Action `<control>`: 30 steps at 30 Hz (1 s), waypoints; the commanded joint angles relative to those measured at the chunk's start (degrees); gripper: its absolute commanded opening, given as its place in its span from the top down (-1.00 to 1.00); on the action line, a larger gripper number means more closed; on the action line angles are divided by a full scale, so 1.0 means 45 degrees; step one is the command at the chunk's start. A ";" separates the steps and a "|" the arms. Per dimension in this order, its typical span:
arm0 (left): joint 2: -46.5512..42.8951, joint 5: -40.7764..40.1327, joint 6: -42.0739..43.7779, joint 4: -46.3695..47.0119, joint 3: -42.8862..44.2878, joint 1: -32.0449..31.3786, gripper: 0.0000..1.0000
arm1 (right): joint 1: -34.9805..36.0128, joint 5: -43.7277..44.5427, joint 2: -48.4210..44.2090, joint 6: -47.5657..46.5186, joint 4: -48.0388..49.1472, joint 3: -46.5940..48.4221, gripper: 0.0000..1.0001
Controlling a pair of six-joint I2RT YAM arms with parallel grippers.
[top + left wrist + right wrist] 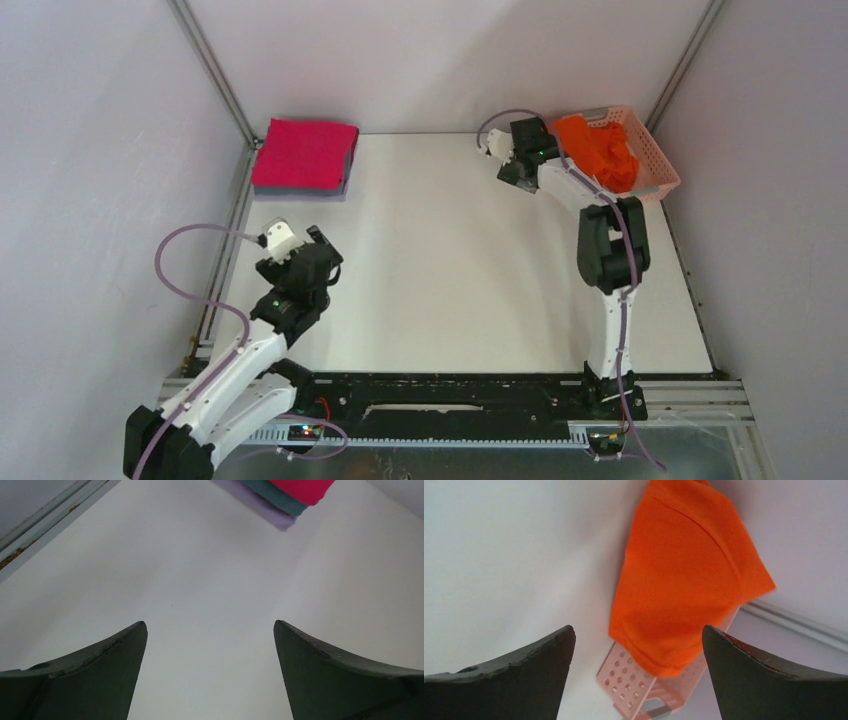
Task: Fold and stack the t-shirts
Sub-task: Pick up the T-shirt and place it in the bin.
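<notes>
R end effector — orange tee ahead

You find nothing to read here: no lettering, label, brand, number or sign is legible in any of the three views. The orange t-shirt shows only plain cloth, and so does the folded pink t-shirt. The basket shows only bare lattice.
</notes>
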 commanded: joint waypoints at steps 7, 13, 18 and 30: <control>0.1637 -0.0186 -0.0257 -0.0091 0.0822 0.0454 -0.99 | -0.0599 0.2855 0.4082 -0.5402 0.4584 0.2631 -1.00; 0.2273 -0.0275 -0.0465 -0.0479 0.1119 0.0541 -0.99 | -0.1124 0.3864 0.5898 -0.5521 0.5823 0.4798 -0.85; 0.2505 -0.0129 -0.0409 -0.0508 0.1271 0.0572 -0.99 | -0.1177 0.3521 0.4990 -0.4162 0.6965 0.4220 1.00; 0.1427 0.0457 -0.0379 -0.0339 0.0803 0.0602 -0.99 | -0.1349 0.2675 0.0019 0.1923 0.6206 0.3724 1.00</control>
